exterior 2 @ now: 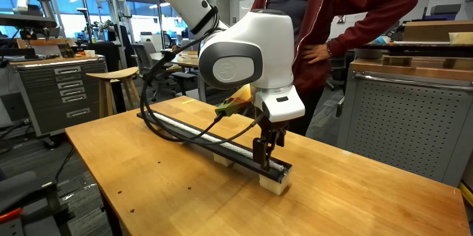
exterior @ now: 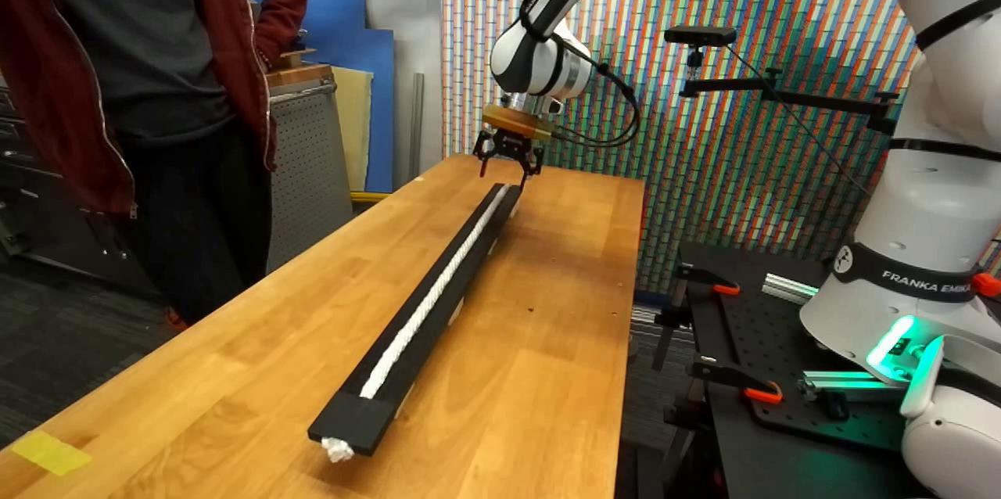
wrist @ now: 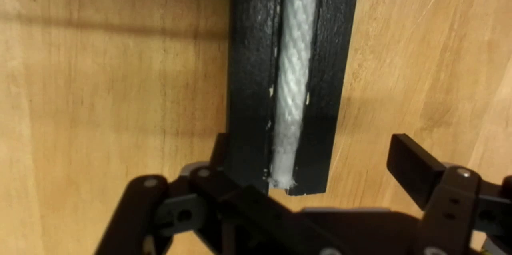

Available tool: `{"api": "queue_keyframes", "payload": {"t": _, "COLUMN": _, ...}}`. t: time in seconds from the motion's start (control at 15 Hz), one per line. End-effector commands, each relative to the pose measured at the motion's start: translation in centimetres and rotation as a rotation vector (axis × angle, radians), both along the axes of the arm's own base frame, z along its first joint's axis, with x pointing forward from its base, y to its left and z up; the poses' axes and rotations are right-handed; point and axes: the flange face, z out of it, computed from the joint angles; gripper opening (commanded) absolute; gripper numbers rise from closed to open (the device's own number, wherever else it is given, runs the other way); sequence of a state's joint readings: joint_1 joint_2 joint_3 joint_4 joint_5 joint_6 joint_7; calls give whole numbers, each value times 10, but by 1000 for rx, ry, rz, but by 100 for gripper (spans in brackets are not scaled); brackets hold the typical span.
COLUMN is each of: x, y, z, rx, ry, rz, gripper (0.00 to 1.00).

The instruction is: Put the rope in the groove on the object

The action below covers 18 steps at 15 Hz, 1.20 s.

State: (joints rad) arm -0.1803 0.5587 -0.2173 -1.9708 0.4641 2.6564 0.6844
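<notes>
The white rope [exterior: 436,288] lies lengthwise along the black bar [exterior: 356,409]. The rope [exterior 2: 236,149] and bar [exterior 2: 236,157] show in both exterior views. In the wrist view the rope [wrist: 296,47] sits in the groove [wrist: 281,7] of the bar [wrist: 332,67], with its frayed end at the bar's end. In an exterior view the opposite end passes under a black cover, and a frayed tip sticks out. My gripper [exterior: 504,174] is open and empty. It is around the end of the bar, one finger on each side of the rope in the wrist view [wrist: 312,143].
The bar rests on small pale blocks [exterior 2: 272,184] on the wooden table [exterior: 547,311]. A person in a red jacket [exterior 2: 354,14] stands beside the table. Black cables [exterior 2: 177,138] hang from the arm over the bar. Yellow tape [exterior: 51,452] marks a table corner.
</notes>
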Motion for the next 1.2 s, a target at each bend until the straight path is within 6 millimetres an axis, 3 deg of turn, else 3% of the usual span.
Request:
{"api": "queue_keyframes", "payload": {"t": 0.0, "x": 10, "y": 27, "z": 22, "rx": -19, "ry": -5, "rz": 127, "gripper": 100}}
{"api": "queue_keyframes", "payload": {"t": 0.27, "x": 22, "y": 72, "z": 45, "rx": -87, "ry": 10, "rz": 320, "gripper": 100}}
{"api": "queue_keyframes", "payload": {"t": 0.67, "x": 28, "y": 161, "z": 78, "rx": -136, "ry": 51, "rz": 646, "gripper": 100}}
{"api": "queue_keyframes", "payload": {"t": 1.13, "x": 23, "y": 246, "z": 107, "rx": -4, "ry": 137, "rz": 1007, "gripper": 100}}
